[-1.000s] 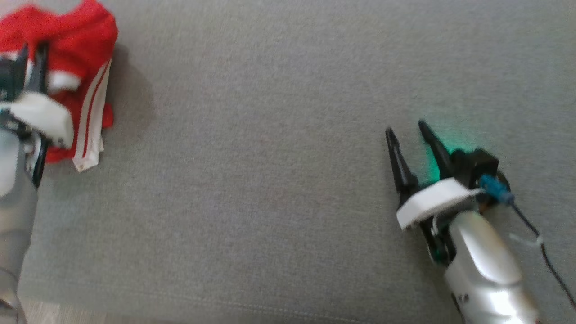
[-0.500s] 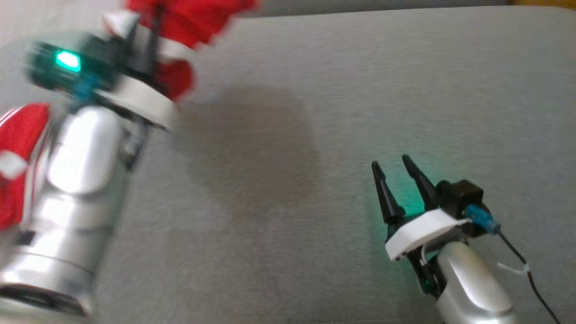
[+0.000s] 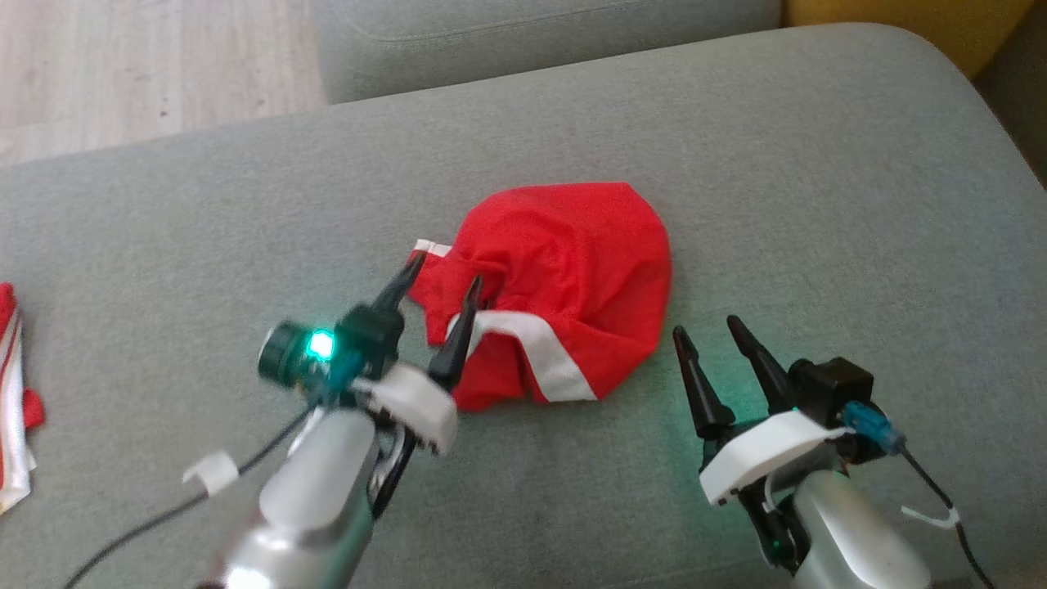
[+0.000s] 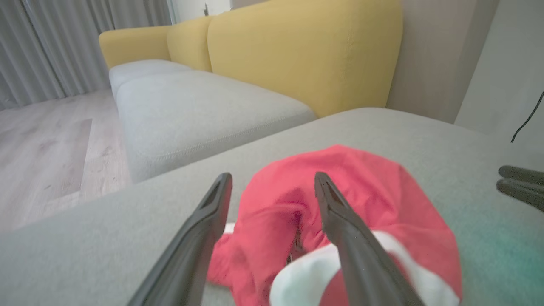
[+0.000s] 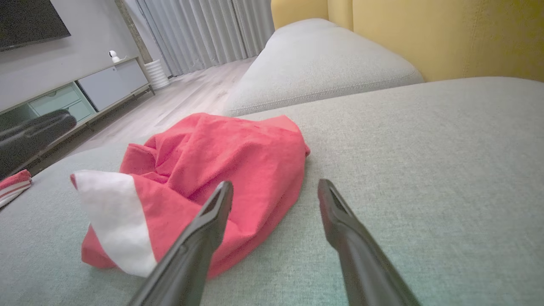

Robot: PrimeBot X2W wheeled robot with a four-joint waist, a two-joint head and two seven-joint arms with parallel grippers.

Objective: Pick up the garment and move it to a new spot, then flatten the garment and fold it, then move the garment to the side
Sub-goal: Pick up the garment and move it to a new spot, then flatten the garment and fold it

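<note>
Garment, head view: red garment (image 3: 564, 278) with a white band is lying crumpled near the middle of the grey cushion (image 3: 818, 164), well away from its edges.
Left gripper, head view: I am holding my left gripper (image 3: 446, 270) with its fingers spread apart, tips sitting over the garment's left fringe and gripping nothing. I cannot tell whether they are touching the cloth.
Right gripper, head view: my right gripper (image 3: 705, 327) is hovering just beside the garment's near right side, fingers apart and clear of the cloth.
Striped cloth, head view: a red and white striped cloth (image 3: 12, 409) is lying at the cushion's left edge.
Left wrist view: my left gripper (image 4: 273, 176) is standing wide apart, and the garment (image 4: 374, 187) is showing between and beyond its fingers. The right gripper's fingers (image 4: 520, 185) are poking in at the right edge.
Right wrist view: my right gripper (image 5: 275, 183) is gaping empty. The garment (image 5: 221, 153) is lying ahead and to the left, its white band turned up at the near end, with bare cushion (image 5: 425, 148) stretching away to the right.
</note>
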